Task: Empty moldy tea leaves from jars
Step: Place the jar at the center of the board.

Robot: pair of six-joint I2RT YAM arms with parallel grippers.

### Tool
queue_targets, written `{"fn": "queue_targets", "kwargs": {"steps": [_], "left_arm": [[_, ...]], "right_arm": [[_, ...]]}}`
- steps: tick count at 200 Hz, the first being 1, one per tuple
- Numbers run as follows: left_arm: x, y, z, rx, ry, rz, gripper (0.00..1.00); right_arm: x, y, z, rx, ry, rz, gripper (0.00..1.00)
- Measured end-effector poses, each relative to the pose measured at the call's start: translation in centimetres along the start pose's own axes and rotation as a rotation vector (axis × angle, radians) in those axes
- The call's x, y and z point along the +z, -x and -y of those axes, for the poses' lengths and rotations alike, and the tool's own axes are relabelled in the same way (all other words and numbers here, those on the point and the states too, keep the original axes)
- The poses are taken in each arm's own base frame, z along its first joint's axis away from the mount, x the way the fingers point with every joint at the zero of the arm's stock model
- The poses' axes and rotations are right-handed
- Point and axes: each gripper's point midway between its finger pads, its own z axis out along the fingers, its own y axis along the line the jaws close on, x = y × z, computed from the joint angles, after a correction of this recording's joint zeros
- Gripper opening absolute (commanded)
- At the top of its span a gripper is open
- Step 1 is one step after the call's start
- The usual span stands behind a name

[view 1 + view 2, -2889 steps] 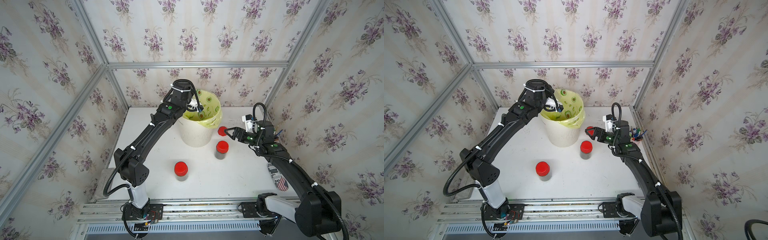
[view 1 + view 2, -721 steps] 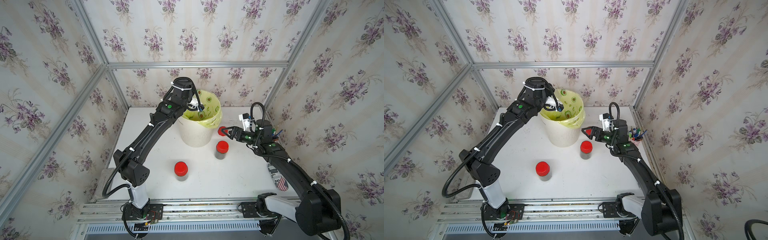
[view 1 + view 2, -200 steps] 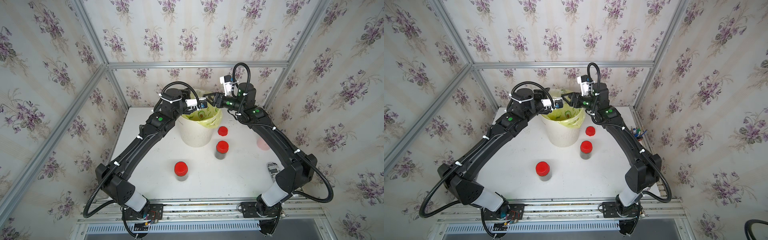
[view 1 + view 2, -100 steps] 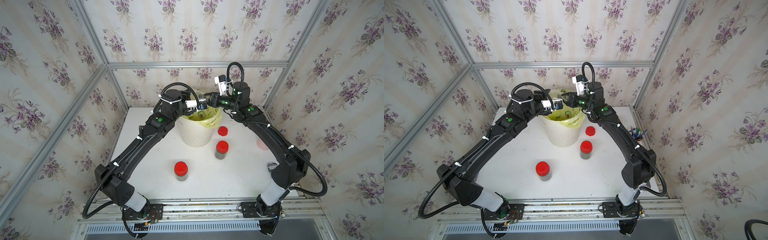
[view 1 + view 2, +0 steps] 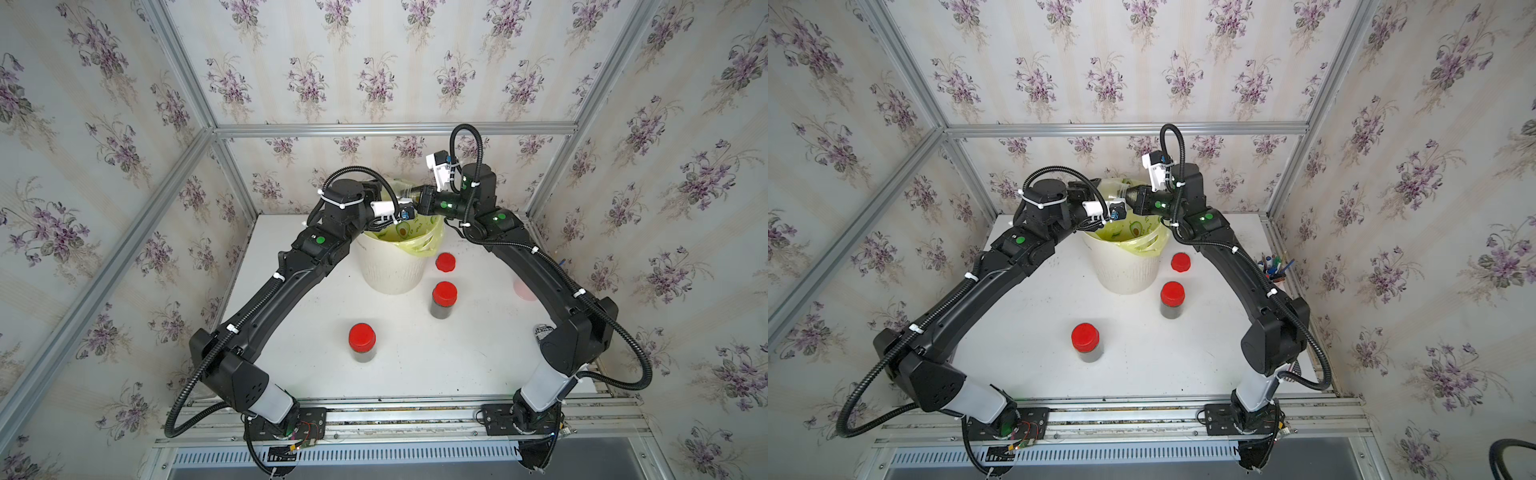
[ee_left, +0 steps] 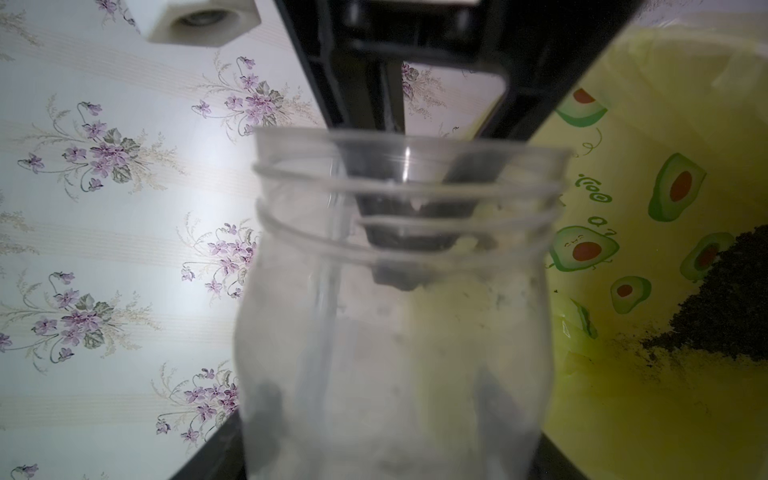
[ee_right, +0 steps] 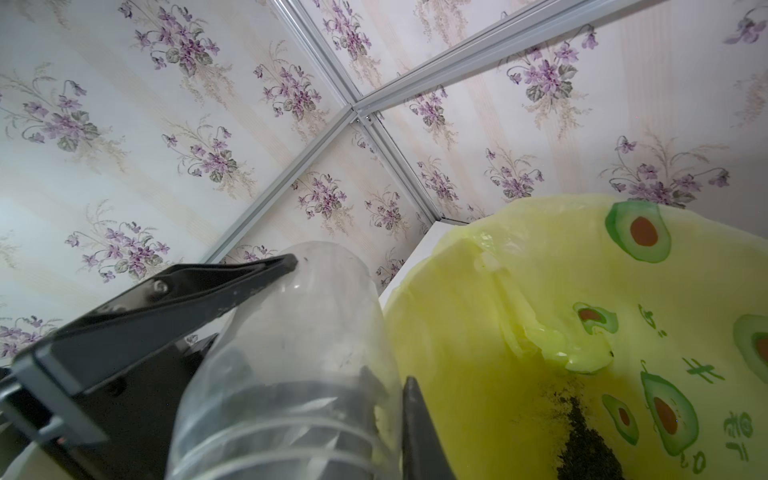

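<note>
White table (image 5: 415,374) with a few dark specks, boxed in by violet-print wallpaper (image 5: 374,75) on an aluminium frame (image 5: 395,129). A cream bin (image 5: 392,270) sits at the back middle of the table, lined with a yellow avocado-print bag (image 5: 419,245). A pen cup (image 5: 1273,266) stands at the table's right edge. Two capped jars (image 5: 444,300) (image 5: 362,343) stand upright in front of the bin, apart from each other, red caps on, with dark tea leaves (image 5: 441,311) showing through the clear bodies. A loose cap (image 5: 445,262) lies flat on the table just beside the bin. The third one, the open jar (image 6: 395,332), is up above the bin's back rim, lying roughly level between the two wrists. It is capless with its threads exposed, the walls are clear with a faint haze, and it looks empty. Left fingers (image 6: 212,457) grasp its body at the base end. Right fingers (image 6: 365,95) are clenched at its mouth, tips showing through the threaded neck. I cannot tell whether they pinch the rim or just sit inside. In both wrist views a dark pile of tea leaves lies on the bag inside the bin.
</note>
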Motion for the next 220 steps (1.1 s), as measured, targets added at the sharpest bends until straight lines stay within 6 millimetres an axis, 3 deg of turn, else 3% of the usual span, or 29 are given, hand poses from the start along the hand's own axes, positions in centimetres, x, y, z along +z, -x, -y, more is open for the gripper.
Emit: {"fn": "queue_targets", "kwargs": {"steps": [105, 164, 220], "left_arm": [[0.1, -0.1, 0.4, 0.003, -0.009, -0.003, 0.78], [0.3, -0.5, -0.1, -0.033, 0.012, -0.006, 0.99], [-0.9, -1.5, -0.5, -0.088, 0.019, -0.007, 0.99]], "right_arm": [[0.0, -0.3, -0.3, -0.001, -0.036, 0.006, 0.00], [-0.6, -0.6, -1.8, -0.013, 0.009, -0.005, 0.00], [-1.6, -0.1, -2.4, -0.038, 0.009, 0.006, 0.00]]}}
